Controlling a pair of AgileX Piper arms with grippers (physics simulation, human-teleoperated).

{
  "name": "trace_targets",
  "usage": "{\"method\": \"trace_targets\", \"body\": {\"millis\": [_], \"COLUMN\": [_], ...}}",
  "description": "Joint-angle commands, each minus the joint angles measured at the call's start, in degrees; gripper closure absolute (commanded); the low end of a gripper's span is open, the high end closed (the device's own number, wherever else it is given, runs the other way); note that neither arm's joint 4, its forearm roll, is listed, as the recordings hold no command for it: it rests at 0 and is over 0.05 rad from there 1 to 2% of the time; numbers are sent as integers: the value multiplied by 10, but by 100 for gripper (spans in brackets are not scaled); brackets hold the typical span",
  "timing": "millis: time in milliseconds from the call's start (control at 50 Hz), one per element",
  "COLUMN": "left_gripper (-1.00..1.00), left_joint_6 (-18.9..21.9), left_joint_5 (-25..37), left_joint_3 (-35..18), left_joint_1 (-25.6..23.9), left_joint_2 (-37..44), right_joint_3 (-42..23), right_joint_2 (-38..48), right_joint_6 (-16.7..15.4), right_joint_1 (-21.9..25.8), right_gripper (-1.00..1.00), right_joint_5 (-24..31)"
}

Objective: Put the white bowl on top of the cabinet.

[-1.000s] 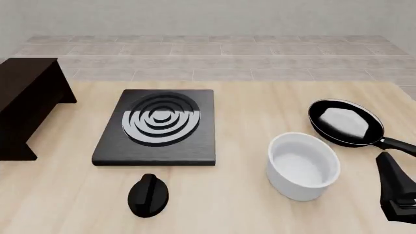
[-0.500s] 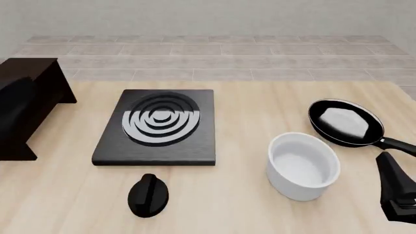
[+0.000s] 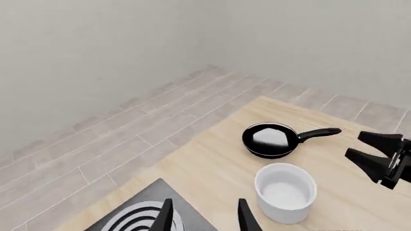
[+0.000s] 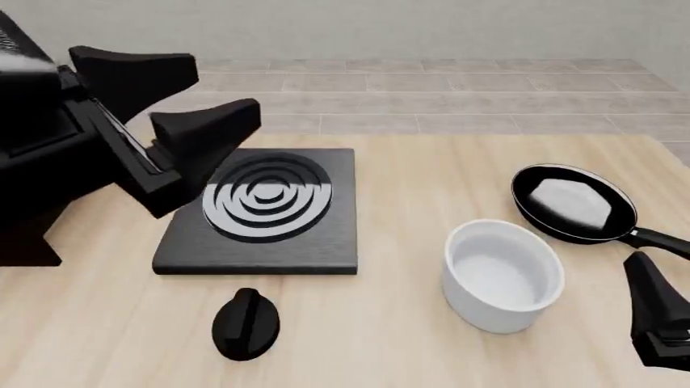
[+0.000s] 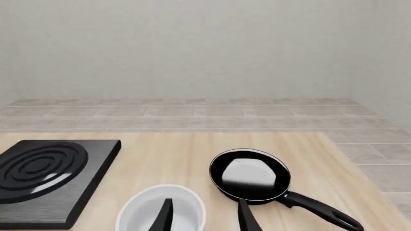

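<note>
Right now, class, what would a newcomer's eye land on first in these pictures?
The left gripper, big and black with its jaws open, looms over the stove plate at the table's left. Next comes the glossy white bowl at front right, with the black frying pan just behind it.

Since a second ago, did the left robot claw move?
Yes. The left gripper swung into view, now above the stove plate's left edge, covering the cabinet.

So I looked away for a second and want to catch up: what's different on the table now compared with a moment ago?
The left tool has swung into the front view from the left, jaws open and empty, high over the stove plate and hiding most of the cabinet. Nothing was grasped. The white bowl, frying pan, black knob and right tool have not moved.
</note>
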Motion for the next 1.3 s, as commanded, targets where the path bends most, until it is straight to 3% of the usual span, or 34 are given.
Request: {"method": "trace_targets", "body": {"millis": [20, 120, 280, 620, 680, 820, 920, 1160, 1300], "left_gripper": [-100, -100, -100, -100, -100, -100, -100, -100, -100], "left_joint_6": [18, 21, 29, 38, 59, 61, 66, 79, 106], "left_joint_5": [-2, 7, 40, 75, 78, 84, 110, 141, 172], "left_joint_3": [-62, -82, -128, -187, -191, -213, -240, -283, -316], "left_joint_1": [-48, -45, -98, -132, -149, -150, -189, -206, -225], "left_joint_2": [93, 118, 169, 241, 257, 286, 321, 371, 420], "right_joint_3": [-1, 0, 0, 0, -3, -1, -2, -1, 1], "right_joint_2": [0, 0, 3, 1, -1, 0, 0, 0, 4], "right_joint_6": [1, 0, 1, 0, 1, -1, 0, 0, 0], "right_joint_1": [0, 0, 0, 0, 0, 0, 0, 0, 0], "right_gripper": [-100, -100, -100, -100, -100, -100, -100, -100, -100], "right_joint_5": [2, 0, -3, -1, 4, 0, 2, 2, -4]}}
